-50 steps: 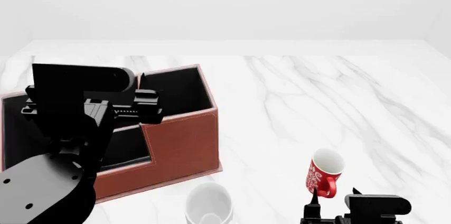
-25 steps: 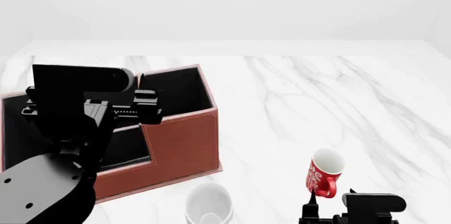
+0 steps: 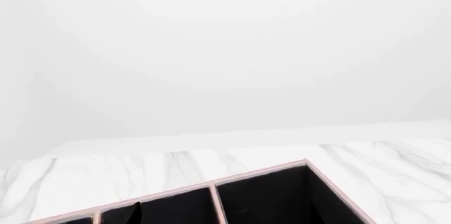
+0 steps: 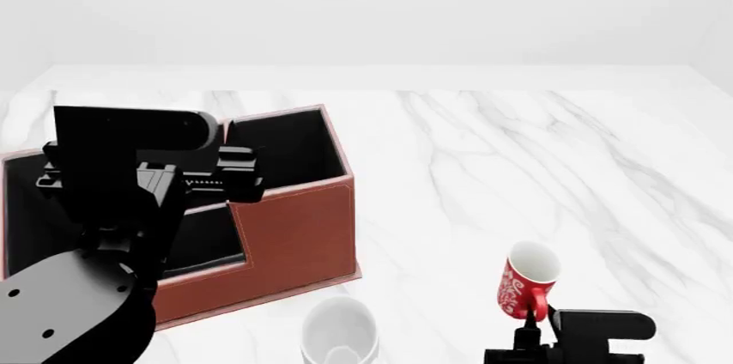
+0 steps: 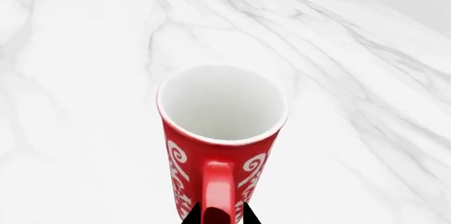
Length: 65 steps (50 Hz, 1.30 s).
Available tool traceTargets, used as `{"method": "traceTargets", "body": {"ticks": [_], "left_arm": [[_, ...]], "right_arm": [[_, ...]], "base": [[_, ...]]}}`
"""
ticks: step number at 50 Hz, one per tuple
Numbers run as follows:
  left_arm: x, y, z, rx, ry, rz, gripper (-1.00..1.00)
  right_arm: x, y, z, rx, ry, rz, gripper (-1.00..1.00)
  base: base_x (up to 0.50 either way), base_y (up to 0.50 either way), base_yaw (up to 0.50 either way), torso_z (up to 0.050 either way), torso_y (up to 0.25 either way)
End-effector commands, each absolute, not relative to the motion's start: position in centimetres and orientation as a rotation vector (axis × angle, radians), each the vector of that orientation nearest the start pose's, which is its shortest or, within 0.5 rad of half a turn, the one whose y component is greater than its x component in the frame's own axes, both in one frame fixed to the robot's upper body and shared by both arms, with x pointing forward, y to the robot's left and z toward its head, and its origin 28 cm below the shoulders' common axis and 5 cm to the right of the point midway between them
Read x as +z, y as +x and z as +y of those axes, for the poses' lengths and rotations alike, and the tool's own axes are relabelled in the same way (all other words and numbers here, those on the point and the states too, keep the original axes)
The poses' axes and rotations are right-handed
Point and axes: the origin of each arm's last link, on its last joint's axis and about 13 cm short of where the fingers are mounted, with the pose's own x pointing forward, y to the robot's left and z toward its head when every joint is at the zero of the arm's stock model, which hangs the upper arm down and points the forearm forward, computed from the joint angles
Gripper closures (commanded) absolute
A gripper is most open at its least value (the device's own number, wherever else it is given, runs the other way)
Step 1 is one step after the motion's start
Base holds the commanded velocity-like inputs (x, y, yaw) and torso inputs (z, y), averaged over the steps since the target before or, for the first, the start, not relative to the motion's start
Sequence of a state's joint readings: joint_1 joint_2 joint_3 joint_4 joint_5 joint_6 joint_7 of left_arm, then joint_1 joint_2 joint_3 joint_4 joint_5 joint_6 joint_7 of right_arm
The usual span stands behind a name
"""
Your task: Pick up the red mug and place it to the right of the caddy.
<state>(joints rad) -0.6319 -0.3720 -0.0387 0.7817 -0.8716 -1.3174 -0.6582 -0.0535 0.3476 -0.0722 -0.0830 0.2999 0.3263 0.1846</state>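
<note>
The small tall red mug with white swirls [image 5: 219, 145] stands upright on the white marble counter [image 4: 516, 166], well right of the large reddish-brown leather-look caddy with black-lined compartments [image 4: 292, 227], its handle toward me. My right claw [image 5: 219, 217] sits at that handle, its dark tips either side of it; whether it pinches I cannot tell. My left claw hangs over the caddy, its spread hidden. A plain white mug [image 4: 339, 330] stands in front of the caddy.

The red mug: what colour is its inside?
White; the right wrist view shows the red mug best.
</note>
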Motion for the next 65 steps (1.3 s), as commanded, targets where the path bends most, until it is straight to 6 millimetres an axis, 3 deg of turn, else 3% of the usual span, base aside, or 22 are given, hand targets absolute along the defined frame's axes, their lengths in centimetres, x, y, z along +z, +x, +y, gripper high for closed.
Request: {"method": "traceTargets", "body": {"ticks": [1,12,25,34,40,48,56,65], "left_arm": [[22.1,22.3,22.5,0.063,0.056,-0.044,-1.0],[22.1,22.3,22.6,0.064,0.057,-0.044,-1.0],[22.1,22.4,22.6,0.062,0.056,-0.041,-1.0],[22.1,22.6,22.5,0.059,0.056,-0.038,-1.0],[22.1,22.7,22.6,0.06,0.055,-0.038,-1.0],[21.9,22.8,22.6,0.059,0.053,-0.036,-1.0],[21.8,22.8,22.8,0.062,0.048,-0.035,-1.0],[21.7,22.9,22.9,0.063,0.046,-0.033,-1.0]], "right_arm": [[0.9,18.9,-16.2,-0.108,-0.07,0.309,1.0],[1.2,19.1,-16.2,-0.108,-0.066,0.298,1.0],[6.5,21.7,-14.1,0.026,-0.074,0.159,1.0],[9.0,25.2,-12.5,0.131,-0.034,0.126,1.0],[8.8,27.6,-10.9,0.171,-0.076,0.073,1.0],[8.6,30.3,-8.9,0.302,-0.082,0.127,1.0],[7.8,31.8,-7.4,0.325,-0.101,0.153,1.0],[6.6,32.0,-7.2,0.333,-0.113,0.188,1.0]], "base": [[0.0,0.0,0.0,0.0,0.0],[0.0,0.0,0.0,0.0,0.0],[0.0,0.0,0.0,0.0,0.0],[0.0,0.0,0.0,0.0,0.0],[0.0,0.0,0.0,0.0,0.0],[0.0,0.0,0.0,0.0,0.0],[0.0,0.0,0.0,0.0,0.0],[0.0,0.0,0.0,0.0,0.0]]}}
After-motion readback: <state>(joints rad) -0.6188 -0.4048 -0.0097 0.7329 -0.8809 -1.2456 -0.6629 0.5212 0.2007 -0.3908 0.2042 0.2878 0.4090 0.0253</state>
